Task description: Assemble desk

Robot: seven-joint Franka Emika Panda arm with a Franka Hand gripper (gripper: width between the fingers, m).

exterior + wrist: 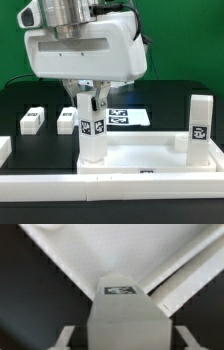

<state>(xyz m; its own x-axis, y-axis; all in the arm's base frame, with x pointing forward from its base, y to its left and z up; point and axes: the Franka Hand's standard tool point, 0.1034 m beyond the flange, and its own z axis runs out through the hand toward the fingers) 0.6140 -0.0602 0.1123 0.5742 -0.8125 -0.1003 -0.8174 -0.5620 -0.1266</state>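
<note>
The tool [92, 104] is closed on a leg [93, 132], which is pinched between the fingers [66, 336] and held upright at the corner of the top [148, 150] on the exterior view's left. The grip is taken high, presumably so that the lower end is left free to enter the corner socket. Whether that end is already seated cannot be told.

In the wrist view the leg [122, 317] is seen end on, its tag [120, 290] turned to the camera. The two rims of the top [130, 252] meet just beyond it, so it is judged to be lined up with the corner.

A second leg [200, 128] stands in the corner on the exterior view's right, well apart. Two spare legs [32, 120] [68, 119] are laid flat on the bench [165, 100], near the held one. The marker board [128, 116] lies behind.

A rail [110, 188] runs just beside the top's front edge, and the top is probably braced against it. Little sideways room is left at the foot. Open room is found above and towards the back.
</note>
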